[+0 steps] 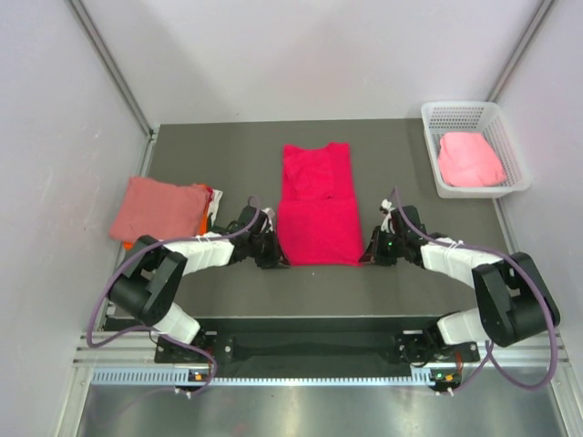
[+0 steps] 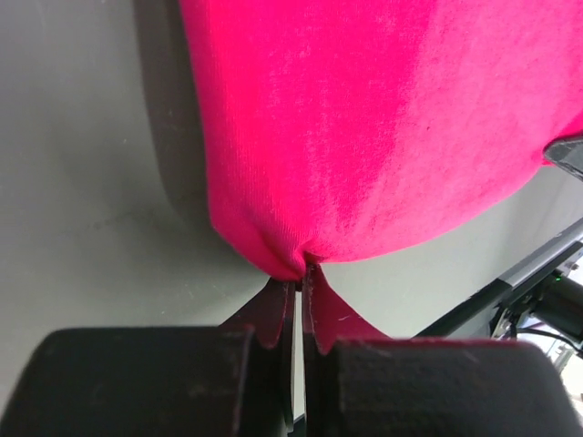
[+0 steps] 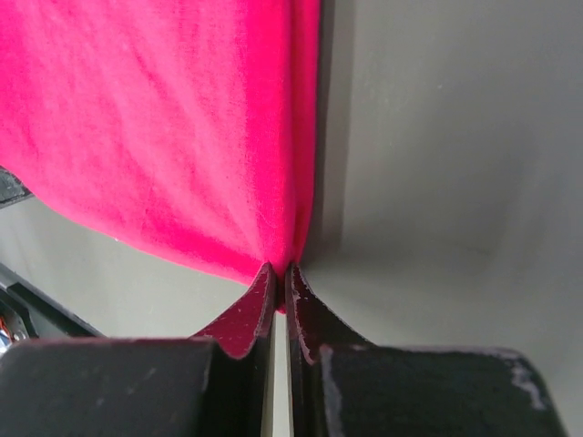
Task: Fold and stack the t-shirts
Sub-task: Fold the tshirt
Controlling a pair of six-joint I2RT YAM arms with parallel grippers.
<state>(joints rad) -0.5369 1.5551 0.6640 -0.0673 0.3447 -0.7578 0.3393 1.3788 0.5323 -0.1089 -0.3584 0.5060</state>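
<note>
Top external view: left gripper (image 1: 278,259) and right gripper (image 1: 367,258) are pinched tight on near corners of the crimson-pink t-shirt (image 1: 317,205); we judge the fold begun; next, we lift both corners evenly.

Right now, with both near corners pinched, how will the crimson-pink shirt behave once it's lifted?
Probably floppy: the crimson-pink shirt puckers into creases where the jaws pinch it. Likely light for its size, since the knit looks thin. Its middle will probably sag between the two held corners.
</note>
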